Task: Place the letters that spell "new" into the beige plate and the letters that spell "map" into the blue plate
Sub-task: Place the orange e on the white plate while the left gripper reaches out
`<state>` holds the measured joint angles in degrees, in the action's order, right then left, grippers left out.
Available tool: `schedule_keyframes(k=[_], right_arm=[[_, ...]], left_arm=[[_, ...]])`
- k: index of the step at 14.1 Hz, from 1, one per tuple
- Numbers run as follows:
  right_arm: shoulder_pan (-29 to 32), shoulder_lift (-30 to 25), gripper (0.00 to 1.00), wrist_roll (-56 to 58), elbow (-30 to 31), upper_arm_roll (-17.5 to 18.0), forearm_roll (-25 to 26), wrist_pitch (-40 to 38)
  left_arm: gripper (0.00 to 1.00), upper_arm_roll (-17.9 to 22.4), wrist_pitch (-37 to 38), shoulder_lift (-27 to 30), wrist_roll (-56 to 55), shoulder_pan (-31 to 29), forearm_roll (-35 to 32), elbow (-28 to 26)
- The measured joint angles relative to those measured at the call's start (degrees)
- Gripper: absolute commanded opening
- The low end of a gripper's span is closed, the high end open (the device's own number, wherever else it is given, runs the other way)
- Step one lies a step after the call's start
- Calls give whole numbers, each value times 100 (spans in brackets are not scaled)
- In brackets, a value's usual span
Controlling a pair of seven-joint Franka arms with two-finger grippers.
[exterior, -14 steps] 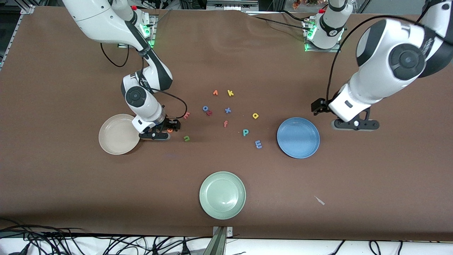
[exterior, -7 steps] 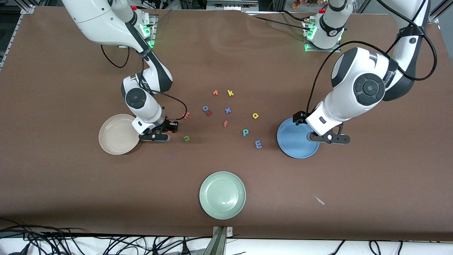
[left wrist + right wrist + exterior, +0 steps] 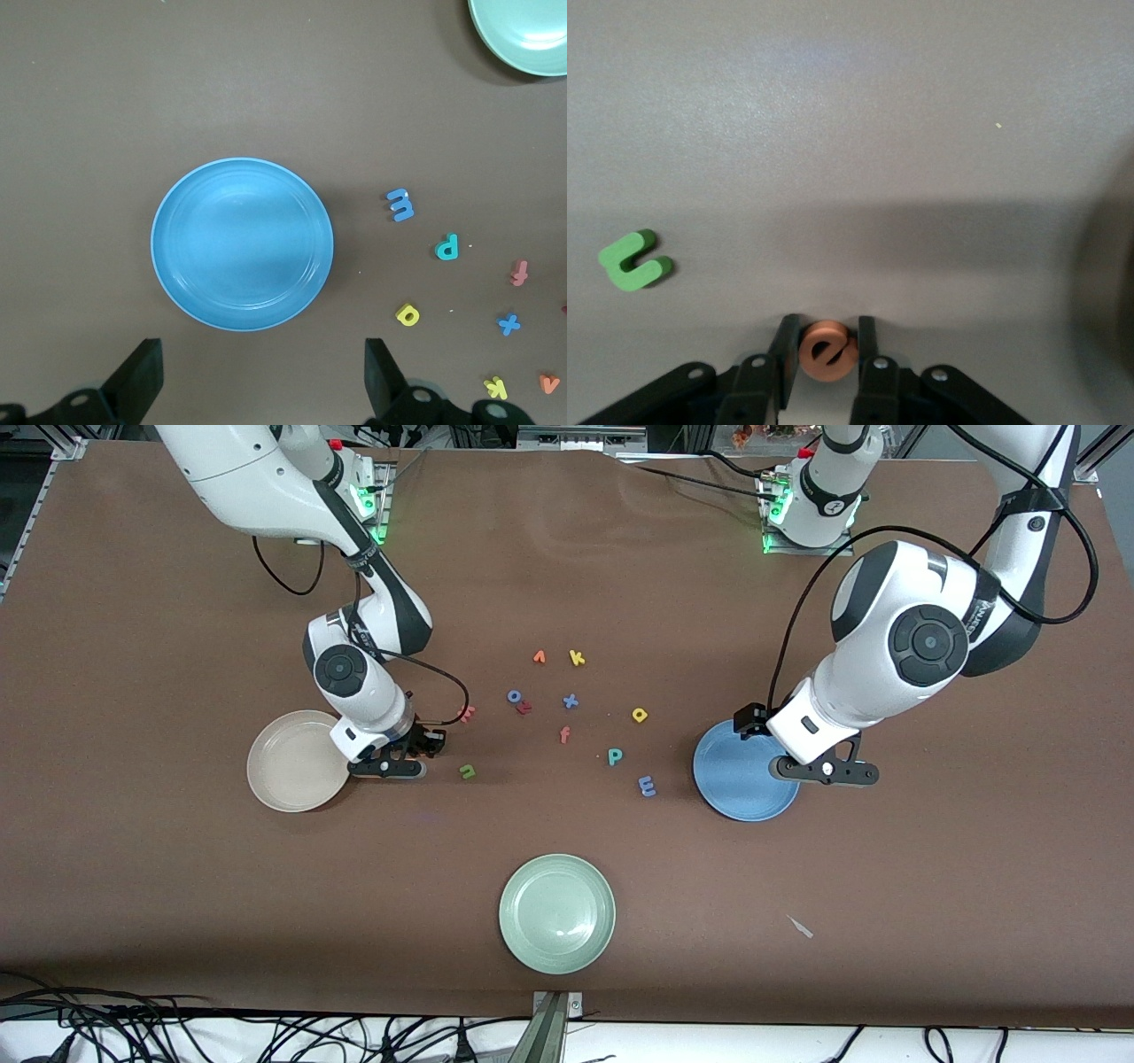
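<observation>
My right gripper (image 3: 423, 747) (image 3: 826, 341) is down at the table beside the beige plate (image 3: 292, 766), shut on the round orange "e" (image 3: 828, 351). In the front view the hand hides the "e". The green "n" (image 3: 467, 771) (image 3: 635, 261) lies close by, and the red-pink "w" (image 3: 468, 712) lies farther from the camera. My left gripper (image 3: 828, 772) (image 3: 261, 381) hangs open and holds nothing, over the blue plate's (image 3: 740, 784) (image 3: 242, 243) edge toward the left arm's end. The periwinkle "m" (image 3: 648, 786) (image 3: 401, 204), teal "p" (image 3: 615, 756) (image 3: 448, 247) and yellow "a" (image 3: 640, 714) (image 3: 407, 313) lie on the table beside that plate.
A pale green plate (image 3: 556, 912) (image 3: 523, 31) sits near the front edge. Other letters lie mid-table: yellow "k" (image 3: 577, 658), blue "x" (image 3: 570, 701), orange "f" (image 3: 564, 734), blue "o" (image 3: 515, 696). A small pale scrap (image 3: 800, 926) lies toward the left arm's end.
My right gripper's fingers have closed onto the orange "e". The left arm swung from beside the blue plate to over its edge, then stopped.
</observation>
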<state>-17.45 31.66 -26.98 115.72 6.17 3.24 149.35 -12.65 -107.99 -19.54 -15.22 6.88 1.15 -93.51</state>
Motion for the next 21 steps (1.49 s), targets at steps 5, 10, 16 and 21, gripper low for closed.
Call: schedule_keyframes(k=[5,10,16,21], right_arm=[[5,1,23,120,-745,-92,1,-1407],[37,-192,27,1573,-1057,-826,1,-2287],[349,-121,100,2632,-1054,-1200,-14,-2351],[176,-122,100,1857,-1278,-921,-271,-2350]], left_arm=[[100,-10,-137,-52,0,26,0,-1],[100,-14,-450,-380,7,161,0,-3],[100,-18,-464,-427,13,232,0,-1],[100,-18,-507,-465,13,271,0,-2]])
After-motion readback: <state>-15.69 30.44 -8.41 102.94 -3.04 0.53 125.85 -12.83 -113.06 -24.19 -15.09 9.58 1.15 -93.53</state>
